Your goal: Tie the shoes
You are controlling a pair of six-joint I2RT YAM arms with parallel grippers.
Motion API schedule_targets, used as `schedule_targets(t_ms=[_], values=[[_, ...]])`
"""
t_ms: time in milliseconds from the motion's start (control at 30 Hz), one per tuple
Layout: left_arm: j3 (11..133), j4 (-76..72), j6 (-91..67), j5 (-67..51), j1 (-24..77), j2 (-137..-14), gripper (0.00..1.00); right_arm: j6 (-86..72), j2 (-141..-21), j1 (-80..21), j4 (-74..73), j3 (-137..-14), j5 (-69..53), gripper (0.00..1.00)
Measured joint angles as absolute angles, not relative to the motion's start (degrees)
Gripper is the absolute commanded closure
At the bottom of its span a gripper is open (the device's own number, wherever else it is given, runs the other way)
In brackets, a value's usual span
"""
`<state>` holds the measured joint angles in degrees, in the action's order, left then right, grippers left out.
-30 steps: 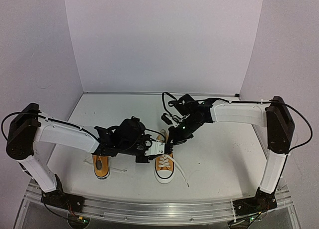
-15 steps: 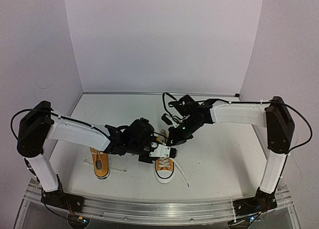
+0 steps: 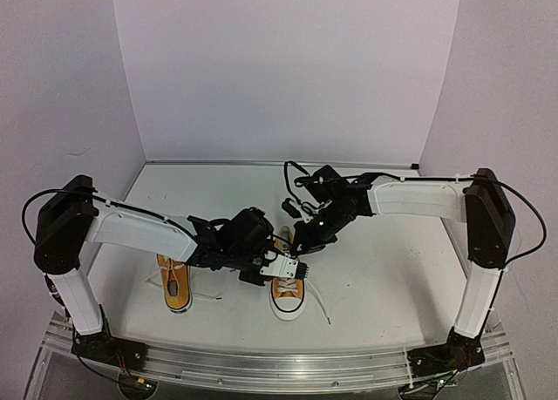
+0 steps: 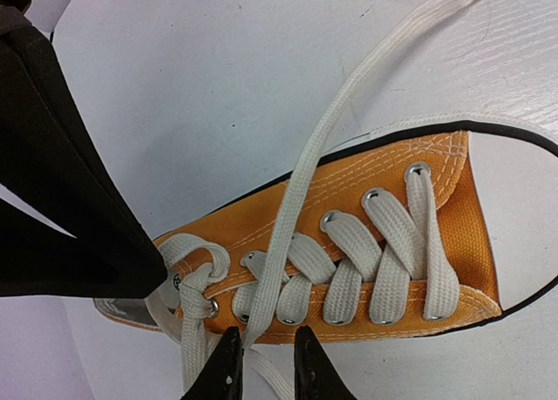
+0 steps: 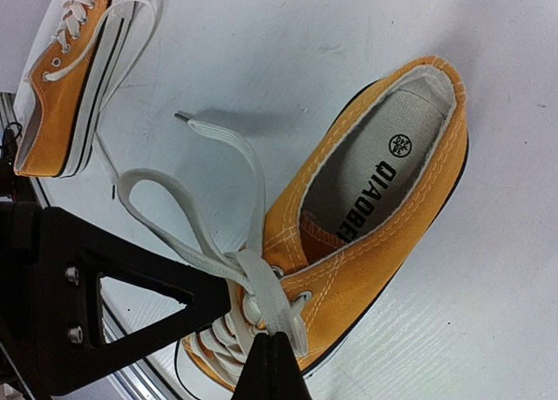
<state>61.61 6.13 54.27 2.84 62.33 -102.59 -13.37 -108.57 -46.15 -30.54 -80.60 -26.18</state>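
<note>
Two orange-yellow sneakers with white laces stand near the table's front: one at the left (image 3: 177,288), one in the middle (image 3: 288,297). My left gripper (image 3: 295,267) hovers over the middle shoe (image 4: 436,200); its jaws (image 4: 261,365) stand slightly apart with a loose lace (image 4: 349,95) running between them. My right gripper (image 3: 301,245) is at the shoe's top eyelets, shut (image 5: 270,352) on a lace strand (image 5: 275,300) of this shoe (image 5: 392,234). A lace loop lies to the left of it. The other shoe (image 5: 61,95) shows at the upper left.
A loose lace end (image 3: 321,308) trails on the table right of the middle shoe. A metal rail (image 3: 279,365) runs along the front edge. Lilac walls close in the back and both sides. The two grippers sit very close together.
My left arm has moved slightly right and toward the front, still over the middle shoe's laces. My right arm has stayed where it was.
</note>
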Motion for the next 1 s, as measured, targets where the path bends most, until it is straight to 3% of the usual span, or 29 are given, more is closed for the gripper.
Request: schedule_targets(t_ms=[500,800,1000], values=[[62.7,6.6,56.2,5.1,62.3,-103.5,0.75,-13.4,-108.6,-46.2,-30.4,-80.6,-26.6,1.00],[62.7,6.7,57.0,5.8,62.3,-103.5,0.96,-13.4,-108.6,-46.2,-30.4,-80.6,-26.9,1.00],[63.4,6.5,56.6,5.2,62.3,-103.5,1.00,-13.6,-108.6,-46.2,-30.3,-80.6,-26.9,1.00]])
